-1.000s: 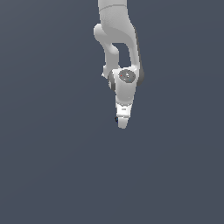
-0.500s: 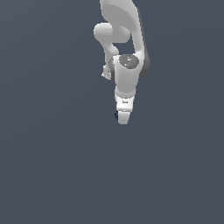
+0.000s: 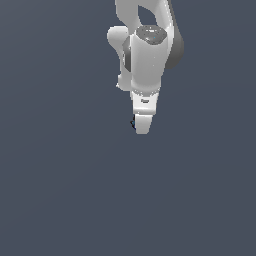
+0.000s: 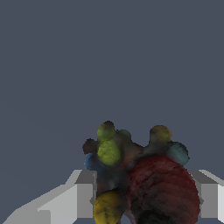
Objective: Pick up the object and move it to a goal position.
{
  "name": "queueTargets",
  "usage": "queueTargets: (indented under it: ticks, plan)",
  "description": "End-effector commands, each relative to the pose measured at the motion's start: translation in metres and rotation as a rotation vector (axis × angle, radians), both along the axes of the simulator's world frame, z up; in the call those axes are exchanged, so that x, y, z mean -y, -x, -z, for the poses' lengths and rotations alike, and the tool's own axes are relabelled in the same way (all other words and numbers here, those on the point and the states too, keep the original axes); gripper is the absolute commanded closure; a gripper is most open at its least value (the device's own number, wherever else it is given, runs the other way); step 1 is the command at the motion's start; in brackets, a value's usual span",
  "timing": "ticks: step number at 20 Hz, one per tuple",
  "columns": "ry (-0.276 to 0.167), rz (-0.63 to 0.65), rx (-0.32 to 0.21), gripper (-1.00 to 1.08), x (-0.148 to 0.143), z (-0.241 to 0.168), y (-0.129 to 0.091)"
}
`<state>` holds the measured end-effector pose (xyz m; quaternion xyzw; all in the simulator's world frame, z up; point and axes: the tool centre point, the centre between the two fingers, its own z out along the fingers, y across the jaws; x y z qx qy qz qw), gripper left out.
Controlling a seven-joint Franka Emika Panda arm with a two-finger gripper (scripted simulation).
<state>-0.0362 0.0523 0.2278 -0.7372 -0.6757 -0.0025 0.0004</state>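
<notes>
Wrist view: white two-finger gripper (image 4: pixel 144 192) clenched around lumpy dark object (image 4: pixel 140 175) with red, yellow, bluish knobs. Exterior view: object (image 3: pixel 133 123) at finger's 9 o'clock. Grasp seems done; carry to goal remains, goal unseen.

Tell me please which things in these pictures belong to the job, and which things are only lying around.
Belong to the job:
- the object, a dark lumpy item with red, yellow and bluish knobs, sitting between the fingers
- the hand, white, pointing down at the object

Only lying around:
- nothing else shows; only the plain grey background
</notes>
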Motion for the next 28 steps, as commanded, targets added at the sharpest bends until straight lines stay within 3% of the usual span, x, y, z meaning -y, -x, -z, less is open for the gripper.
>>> queueTargets:
  ticks: [1, 13, 28]
  plan:
    - [-0.001, 0.0, 0.0, 1.08, 0.001, -0.025, -0.008]
    - [0.002, 0.003, -0.002, 1.08, 0.008, -0.12, -0.043]
    - [0.004, 0.004, -0.003, 1.08, 0.01, -0.154, -0.059]
